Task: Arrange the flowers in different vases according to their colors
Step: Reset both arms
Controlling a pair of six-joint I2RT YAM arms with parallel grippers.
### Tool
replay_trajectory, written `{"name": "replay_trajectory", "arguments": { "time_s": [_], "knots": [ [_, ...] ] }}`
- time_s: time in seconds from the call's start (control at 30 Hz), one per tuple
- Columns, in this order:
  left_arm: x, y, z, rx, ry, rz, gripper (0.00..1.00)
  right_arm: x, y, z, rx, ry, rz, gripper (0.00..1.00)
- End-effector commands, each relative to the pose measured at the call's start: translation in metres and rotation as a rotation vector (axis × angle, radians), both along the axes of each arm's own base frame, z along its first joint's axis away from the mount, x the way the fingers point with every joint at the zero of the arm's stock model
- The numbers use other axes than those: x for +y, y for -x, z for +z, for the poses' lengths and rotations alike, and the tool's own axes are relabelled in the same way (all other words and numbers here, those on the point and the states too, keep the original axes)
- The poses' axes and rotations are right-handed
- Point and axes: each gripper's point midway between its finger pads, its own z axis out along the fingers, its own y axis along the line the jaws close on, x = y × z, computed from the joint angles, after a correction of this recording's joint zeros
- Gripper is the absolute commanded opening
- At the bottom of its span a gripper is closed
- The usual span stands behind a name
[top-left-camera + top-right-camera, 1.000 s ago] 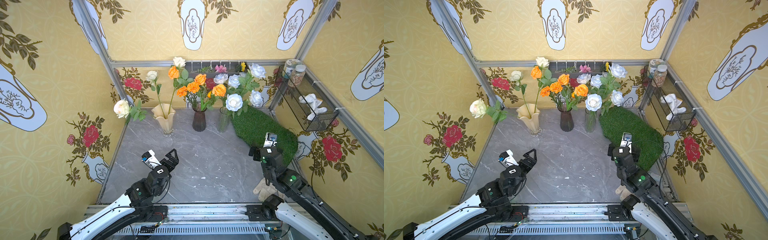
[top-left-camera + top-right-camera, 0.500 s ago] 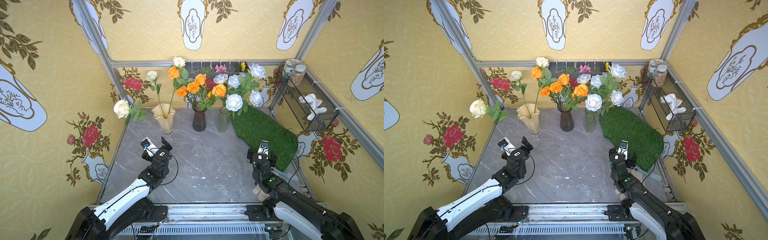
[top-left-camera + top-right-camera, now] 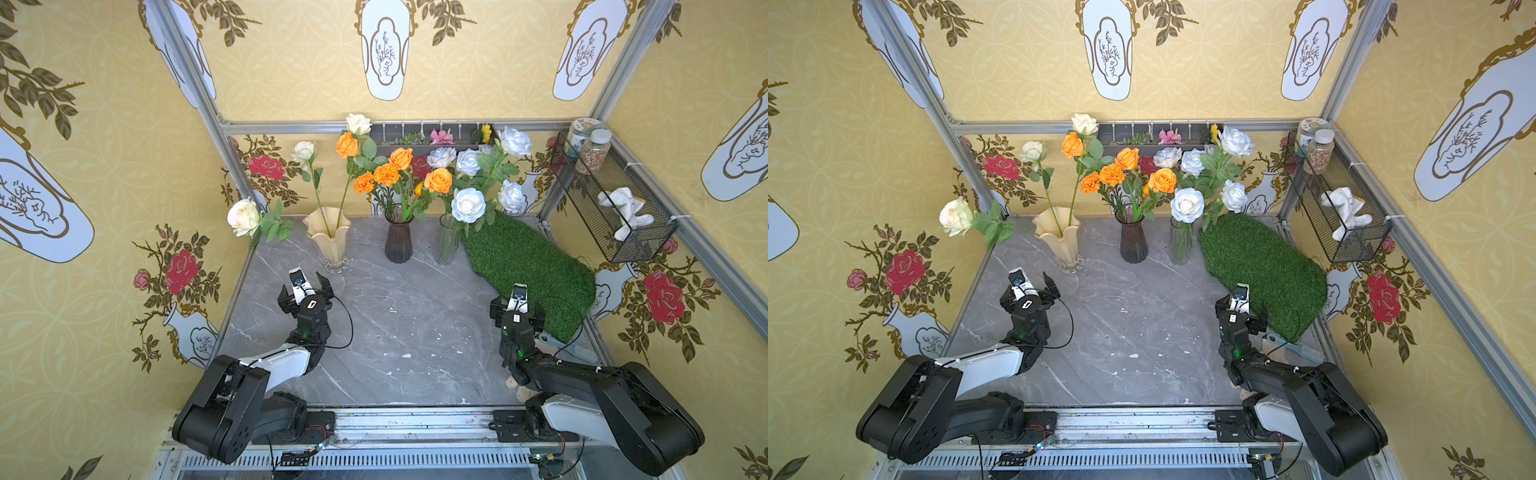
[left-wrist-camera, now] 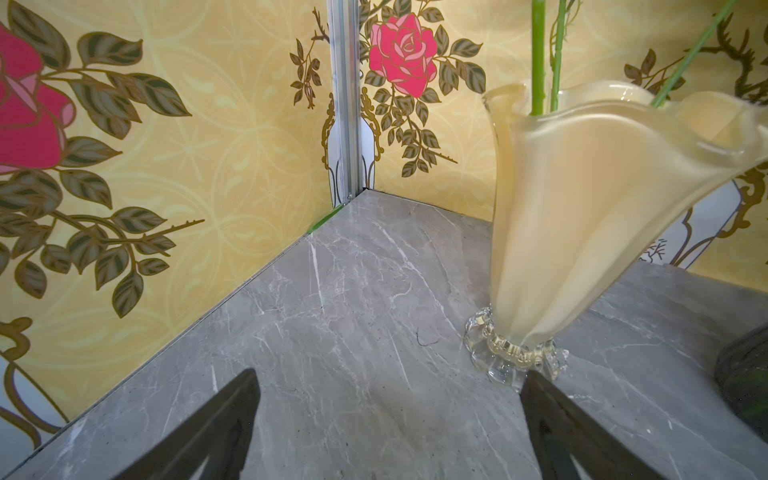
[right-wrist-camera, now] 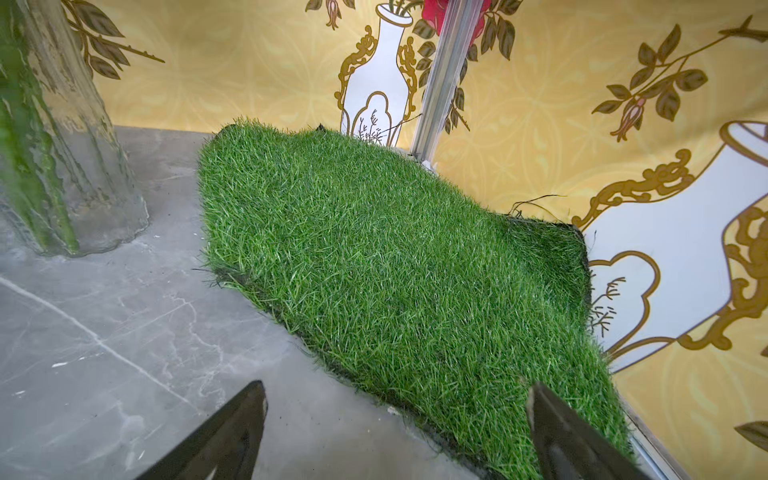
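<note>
Flowers [image 3: 440,180]: unmoved, upright in cream-yellow vase [image 3: 330,239], purple vase [image 3: 399,245] and glass vase [image 3: 448,243] at the back of the table [image 3: 395,332] | one orange rose [image 3: 347,144] seemingly stood with the cream ones | left tool [image 4: 388,374], right tool [image 5: 397,387]: jaws apart, empty, right one had sunk low | sorting apparently finished bar that rose.

The desk [image 3: 395,340] looks like smooth grey stone with white veins. The cream vase [image 4: 582,208] is shiny glass. The green mat [image 5: 395,270] is rough and grassy. The basket [image 3: 590,187] is black wire.
</note>
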Motion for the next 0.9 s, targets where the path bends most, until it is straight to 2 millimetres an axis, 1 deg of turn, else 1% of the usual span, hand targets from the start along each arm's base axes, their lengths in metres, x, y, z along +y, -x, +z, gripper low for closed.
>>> {"name": "replay_trajectory", "arguments": {
  "time_s": [0.0,0.03,0.1,0.13,0.2,0.3,0.43,0.5,0.53,0.57,0.63,0.67,0.73,0.8,0.87],
  "knots": [
    [0.001,0.005,0.026,-0.137,0.036,-0.006,1.0,0.004,-0.007,0.021,-0.109,-0.016,0.022,0.97],
    [0.002,0.008,0.03,-0.149,0.028,-0.008,1.0,0.004,-0.009,0.019,-0.105,-0.017,0.028,0.97],
    [0.001,0.01,0.042,-0.151,-0.043,-0.035,1.0,0.003,-0.014,0.012,-0.094,-0.016,0.026,0.97],
    [-0.001,0.01,0.044,-0.126,-0.086,-0.05,1.0,0.001,-0.015,0.01,-0.097,-0.016,0.021,0.97],
    [0.004,0.016,0.038,-0.074,-0.121,-0.04,1.0,0.005,-0.019,0.012,-0.103,0.02,0.037,0.97],
    [0.012,0.024,0.026,-0.027,-0.11,-0.004,1.0,0.008,-0.02,0.007,-0.079,-0.014,0.075,0.97],
    [0.005,0.018,0.006,0.025,-0.119,-0.044,1.0,0.011,-0.023,0.001,-0.058,-0.058,0.152,0.97],
    [0.0,0.012,-0.011,0.061,-0.128,-0.072,1.0,0.01,-0.025,-0.004,-0.051,-0.093,0.185,0.97],
    [-0.001,0.011,-0.019,0.078,-0.125,-0.077,1.0,0.01,-0.024,-0.008,-0.039,-0.115,0.204,0.97],
    [-0.003,0.008,-0.022,0.077,-0.142,-0.082,1.0,0.011,-0.025,-0.014,-0.025,-0.133,0.221,0.97],
    [0.002,0.005,-0.021,0.069,-0.148,-0.043,1.0,0.01,-0.029,-0.014,-0.047,-0.106,0.224,0.97],
    [0.006,0.007,-0.021,0.062,-0.14,-0.02,1.0,0.011,-0.029,-0.013,-0.049,-0.092,0.219,0.97],
    [0.014,0.011,-0.019,0.039,-0.111,0.012,1.0,0.011,-0.028,-0.017,-0.017,-0.118,0.213,0.97],
    [0.025,0.013,-0.02,0.025,-0.067,0.035,1.0,0.011,-0.034,-0.02,0.017,-0.115,0.206,0.97],
    [0.027,0.013,-0.022,0.033,-0.044,0.021,1.0,0.008,-0.04,-0.019,0.014,-0.11,0.187,0.97]
  ]
}}
